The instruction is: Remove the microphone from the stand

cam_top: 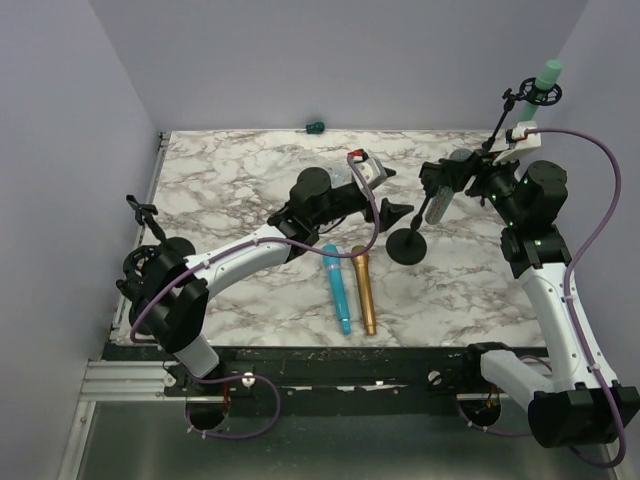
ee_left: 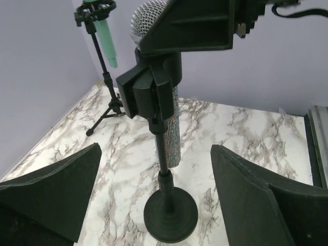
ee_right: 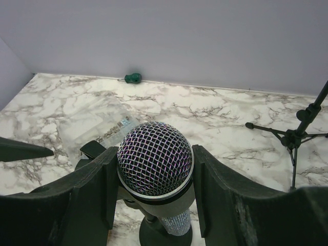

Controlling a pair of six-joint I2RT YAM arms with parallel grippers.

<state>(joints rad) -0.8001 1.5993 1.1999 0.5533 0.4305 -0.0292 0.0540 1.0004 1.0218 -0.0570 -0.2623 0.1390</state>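
A silver glitter microphone with a mesh head sits in the clip of a black round-base stand. My right gripper is shut on the microphone's head, with a finger pressed to each side. It shows in the top view above the stand. My left gripper is open and empty, its fingers raised near the top of the stand's pole, not touching it. In the top view the left gripper is just left of the stand.
A teal microphone and a gold one lie side by side in front of the stand. A tripod stand holding a green microphone is at the back right. A clear plastic bag and a small green object lie farther back.
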